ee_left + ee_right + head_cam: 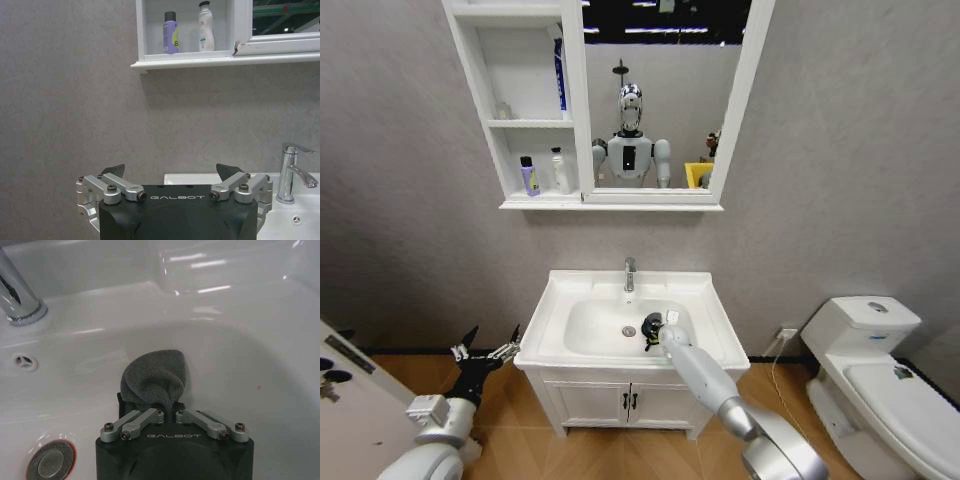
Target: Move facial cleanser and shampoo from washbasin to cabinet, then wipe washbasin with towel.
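My right gripper (170,407) is shut on the dark grey towel (154,377), which presses against the inside of the white washbasin (705,335) bowl, close to the red-ringed drain (51,460). In the head view the right gripper (652,333) sits inside the bowl, right of the drain. A purple bottle (528,176) and a white bottle (560,171) stand on the lowest shelf of the cabinet (475,70); I cannot tell which is the facial cleanser and which the shampoo. My left gripper (486,353) hangs open, left of the washbasin. In the left wrist view the left gripper (170,172) faces the grey wall.
The chrome faucet (629,274) stands at the back of the washbasin. A mirror (660,95) joins the cabinet on its right. A white toilet (880,375) stands to the right. The two-door vanity (630,400) is under the washbasin. A blue bottle (560,75) stands on a higher shelf.
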